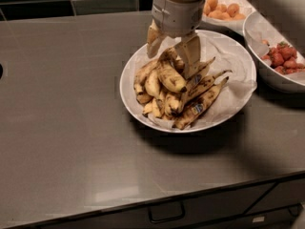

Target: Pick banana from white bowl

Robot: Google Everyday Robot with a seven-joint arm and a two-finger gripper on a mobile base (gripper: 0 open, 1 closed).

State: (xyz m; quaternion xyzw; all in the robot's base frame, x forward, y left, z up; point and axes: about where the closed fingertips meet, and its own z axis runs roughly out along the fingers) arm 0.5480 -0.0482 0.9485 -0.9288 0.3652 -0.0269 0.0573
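Observation:
The wide white bowl [127, 82] with crinkled paper lining sits right of the counter's middle and holds several overripe, brown-mottled bananas. The topmost banana [170, 76] lies on the pile with its dark upper end pointing at my gripper. My gripper [172, 46] hangs over the back of the bowl. Its two tan fingers are spread apart, one [153, 35] to the left and one [192, 52] to the right of that banana's upper end. The fingers reach down to the pile, and I cannot tell whether they touch the banana.
A smaller white bowl of red strawberries [281, 56] stands close on the right. A white bowl of small orange fruits [224, 8] is behind, at the back right. The grey counter [62, 109] stretches to the left; its front edge with a drawer handle [166, 213] is below.

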